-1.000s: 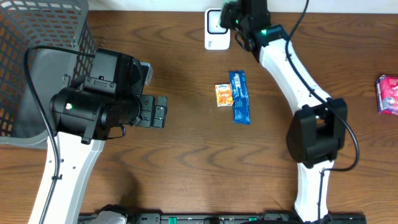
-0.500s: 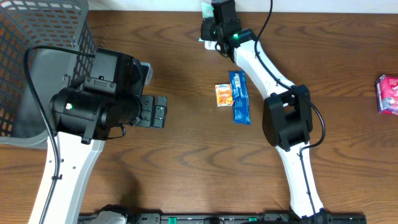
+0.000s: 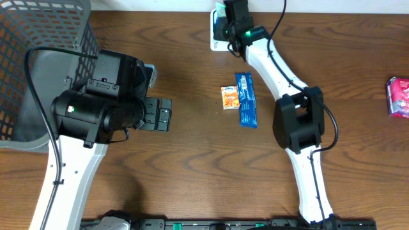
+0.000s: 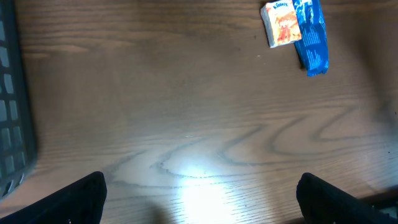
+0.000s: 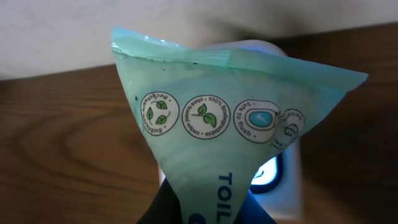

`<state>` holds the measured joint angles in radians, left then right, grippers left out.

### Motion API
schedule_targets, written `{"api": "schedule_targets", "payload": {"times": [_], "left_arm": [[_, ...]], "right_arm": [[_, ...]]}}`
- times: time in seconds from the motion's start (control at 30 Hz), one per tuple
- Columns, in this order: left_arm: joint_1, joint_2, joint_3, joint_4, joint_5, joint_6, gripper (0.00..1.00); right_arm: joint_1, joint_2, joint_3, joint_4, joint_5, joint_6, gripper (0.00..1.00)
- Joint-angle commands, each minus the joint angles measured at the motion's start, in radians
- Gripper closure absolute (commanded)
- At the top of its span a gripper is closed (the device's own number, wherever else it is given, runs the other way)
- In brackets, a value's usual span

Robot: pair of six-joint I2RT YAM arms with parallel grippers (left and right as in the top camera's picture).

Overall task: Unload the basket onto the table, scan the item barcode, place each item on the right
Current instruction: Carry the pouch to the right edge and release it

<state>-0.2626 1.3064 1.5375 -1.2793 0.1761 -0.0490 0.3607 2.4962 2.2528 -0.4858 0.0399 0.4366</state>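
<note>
The right gripper [image 5: 208,214], at the bottom centre, is clamped on the green pouch [image 5: 211,130]. The pouch seems soft and light, so better to hold its seam.

On the table [image 3: 192,166], a basket [image 3: 38,38] stands at the far left corner. A scanner [image 3: 217,43] sits at the far edge, near the middle, and a pouch [image 5: 230,124] hangs over it, perhaps touching it. Nearer, around the table's middle, a small carton [image 3: 229,98] lies just left of a long wrapper [image 3: 246,99], against it. A packet [image 3: 399,97] lies at the right edge, well apart.
</note>
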Motion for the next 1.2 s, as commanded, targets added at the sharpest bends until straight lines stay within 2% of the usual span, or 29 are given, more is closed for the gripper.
{"api": "schedule_targets", "payload": {"times": [0.0,0.23,0.4,0.53,0.57,0.63,0.8,0.93,1.03,1.17], "left_arm": [[0.005,0.003,0.009,-0.003,-0.013,-0.001,0.02],[0.005,0.003,0.009,-0.003,-0.013,-0.001,0.02],[0.005,0.003,0.009,-0.003,-0.013,-0.001,0.02],[0.005,0.003,0.009,-0.003,-0.013,-0.001,0.02],[0.005,0.003,0.009,-0.003,-0.013,-0.001,0.02],[0.005,0.003,0.009,-0.003,-0.013,-0.001,0.02],[0.005,0.003,0.009,-0.003,-0.013,-0.001,0.02],[0.005,0.003,0.009,-0.003,-0.013,-0.001,0.02],[0.005,0.003,0.009,-0.003,-0.013,-0.001,0.02],[0.005,0.003,0.009,-0.003,-0.013,-0.001,0.02]], "right_arm": [[-0.066,-0.048,0.101,-0.058,0.014,-0.011,0.99],[-0.256,-0.106,0.249,-0.381,0.015,-0.012,0.99],[-0.436,-0.123,0.254,-0.612,0.023,-0.016,0.99],[-0.570,-0.121,0.227,-0.729,0.129,-0.030,0.99],[-0.599,-0.121,0.218,-0.745,0.158,-0.035,0.96],[-0.657,-0.121,0.190,-0.761,0.197,-0.057,0.90],[-0.792,-0.121,0.088,-0.765,0.190,-0.101,0.90],[-0.861,-0.121,-0.024,-0.697,0.035,-0.218,0.95],[-0.890,-0.121,-0.114,-0.622,-0.123,-0.350,0.91],[-0.906,-0.121,-0.208,-0.557,-0.105,-0.364,0.87]]}}
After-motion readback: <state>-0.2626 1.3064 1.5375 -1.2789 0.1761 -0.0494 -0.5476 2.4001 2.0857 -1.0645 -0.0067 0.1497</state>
